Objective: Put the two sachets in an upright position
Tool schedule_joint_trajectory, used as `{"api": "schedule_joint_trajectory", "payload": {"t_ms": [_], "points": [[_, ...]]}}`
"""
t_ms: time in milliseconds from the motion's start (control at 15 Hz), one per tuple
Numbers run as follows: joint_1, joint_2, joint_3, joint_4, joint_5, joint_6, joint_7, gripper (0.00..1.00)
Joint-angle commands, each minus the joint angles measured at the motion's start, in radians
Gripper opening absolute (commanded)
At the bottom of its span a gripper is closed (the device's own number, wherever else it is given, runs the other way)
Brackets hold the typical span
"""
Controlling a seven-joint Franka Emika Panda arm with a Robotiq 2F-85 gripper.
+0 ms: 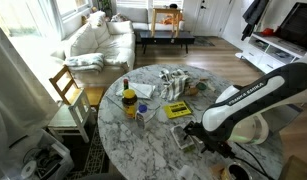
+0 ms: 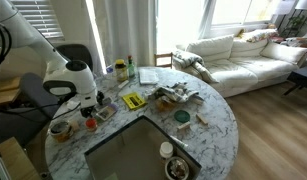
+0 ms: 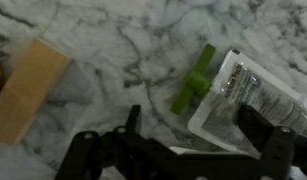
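Observation:
My gripper (image 3: 193, 128) is open and hangs low over the marble table near its edge; it shows in both exterior views (image 1: 196, 135) (image 2: 93, 106). A flat tan wooden block (image 3: 28, 85) lies to the left of the jaws, outside them. In an exterior view it shows as a small tan and reddish block (image 2: 105, 113) beside the gripper, lying flat. A pale pouch with a green tab (image 3: 243, 90) lies flat, its corner between my fingers, which do not touch it.
A bright yellow pack (image 1: 177, 110) (image 2: 133, 101) lies mid-table. A pale crinkled striped cloth sits beyond it. A yellow-capped bottle (image 1: 130, 100) and small jars stand on one side. A sofa and chairs surround the round table (image 1: 143, 140).

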Motion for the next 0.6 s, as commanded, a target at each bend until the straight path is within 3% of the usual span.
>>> {"api": "schedule_joint_trajectory", "payload": {"t_ms": [0, 133, 200, 400, 467, 533], "points": [[-0.046, -0.008, 0.056, 0.007, 0.098, -0.023, -0.037, 1.0], [-0.07, -0.002, 0.095, 0.024, 0.168, -0.025, -0.062, 1.0], [-0.075, 0.003, 0.107, 0.027, 0.19, -0.026, -0.07, 0.95], [-0.088, 0.015, 0.135, 0.035, 0.241, -0.02, -0.097, 0.75], [-0.09, 0.022, 0.138, 0.036, 0.25, -0.008, -0.104, 0.63], [-0.093, 0.026, 0.141, 0.038, 0.26, -0.004, -0.114, 0.6]]}}
